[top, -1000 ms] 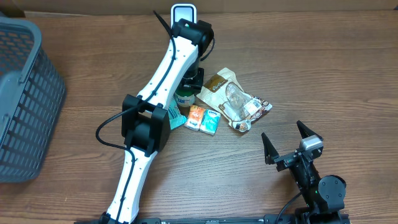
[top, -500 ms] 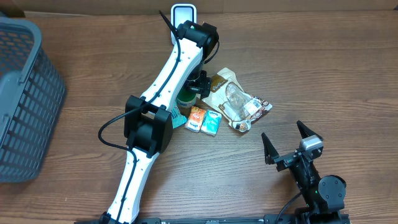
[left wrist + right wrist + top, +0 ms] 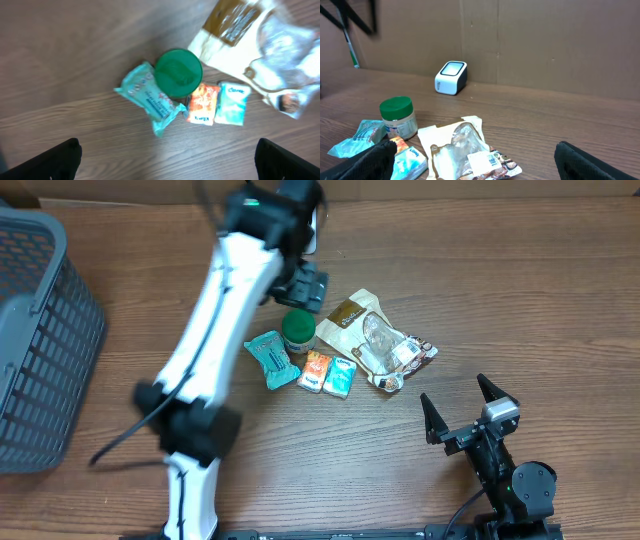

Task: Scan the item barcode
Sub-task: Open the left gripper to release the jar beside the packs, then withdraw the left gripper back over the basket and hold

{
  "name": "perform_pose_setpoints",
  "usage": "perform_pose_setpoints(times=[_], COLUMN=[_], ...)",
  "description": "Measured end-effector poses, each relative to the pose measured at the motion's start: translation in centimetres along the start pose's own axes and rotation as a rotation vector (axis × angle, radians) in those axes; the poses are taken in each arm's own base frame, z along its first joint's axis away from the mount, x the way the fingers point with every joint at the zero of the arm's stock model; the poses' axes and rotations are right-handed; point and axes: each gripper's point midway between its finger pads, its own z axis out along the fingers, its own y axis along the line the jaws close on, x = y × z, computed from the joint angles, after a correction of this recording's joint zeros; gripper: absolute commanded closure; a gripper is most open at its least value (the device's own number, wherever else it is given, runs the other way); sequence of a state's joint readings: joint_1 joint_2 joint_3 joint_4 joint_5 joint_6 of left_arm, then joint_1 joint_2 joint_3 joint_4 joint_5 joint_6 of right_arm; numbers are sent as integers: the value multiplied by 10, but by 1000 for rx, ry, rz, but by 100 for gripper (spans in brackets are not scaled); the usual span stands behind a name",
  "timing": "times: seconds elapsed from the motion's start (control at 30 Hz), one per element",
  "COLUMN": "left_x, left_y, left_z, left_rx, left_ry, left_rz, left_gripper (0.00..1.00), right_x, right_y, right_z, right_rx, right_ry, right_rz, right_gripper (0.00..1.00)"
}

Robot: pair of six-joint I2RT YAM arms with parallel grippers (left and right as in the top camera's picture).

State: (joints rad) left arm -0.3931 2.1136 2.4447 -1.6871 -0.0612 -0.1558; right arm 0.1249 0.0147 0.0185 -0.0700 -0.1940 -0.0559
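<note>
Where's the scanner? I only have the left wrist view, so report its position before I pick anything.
Observer: The scanner stands by the cardboard wall, beyond the green-lidded jar.
Operator: Give me a barcode I can use.
Observer: The right wrist view shows a white barcode label facing up on the clear pouch.
Operator: Report the right gripper.
Observer: The right gripper is open and empty, on the near right, apart from the items.
</note>
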Motion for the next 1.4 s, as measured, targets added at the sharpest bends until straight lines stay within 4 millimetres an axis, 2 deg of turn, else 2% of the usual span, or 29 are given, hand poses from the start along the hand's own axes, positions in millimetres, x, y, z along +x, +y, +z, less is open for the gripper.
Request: perform_pose_setpoints(times=[0.07,0.17,0.33,0.43,0.5,0.6,0.67,0.87,1.0,1.1,1.4], left_x=[2,10,39,55,61,64,61,52,46,41,25], left_y=[16,51,121,150,165,178,189,214,226,234,273], left_z=[-33,-78,-142,-161,-165,-151,-129,-38,1,9,3], left_rx=[12,7,-58,-100,-123,-139,-140,-105,-92,-96,-158], left_ry=[-79,-190,-350,-397,-401,-351,-297,-81,-15,-21,-135], left_rz=[-25,-98,-264,-326,-328,-305,-291,-273,-252,-251,-239], left_gripper=[0,1,0,0,0,1,0,0,0,0,0], right_x=[0,0,0,0,0,0,0,0,0,0,0], right_y=[0,0,0,0,0,0,0,0,0,0,0], right_z=[0,0,0,0,0,0,0,0,0,0,0], right_rx=[0,-1,-1,0,0,0,0,0,0,0,-1], right_ry=[0,0,0,0,0,0,0,0,0,0,0], right_rz=[0,0,0,0,0,0,0,0,0,0,0], right_gripper=[0,0,0,0,0,0,0,0,0,0,0])
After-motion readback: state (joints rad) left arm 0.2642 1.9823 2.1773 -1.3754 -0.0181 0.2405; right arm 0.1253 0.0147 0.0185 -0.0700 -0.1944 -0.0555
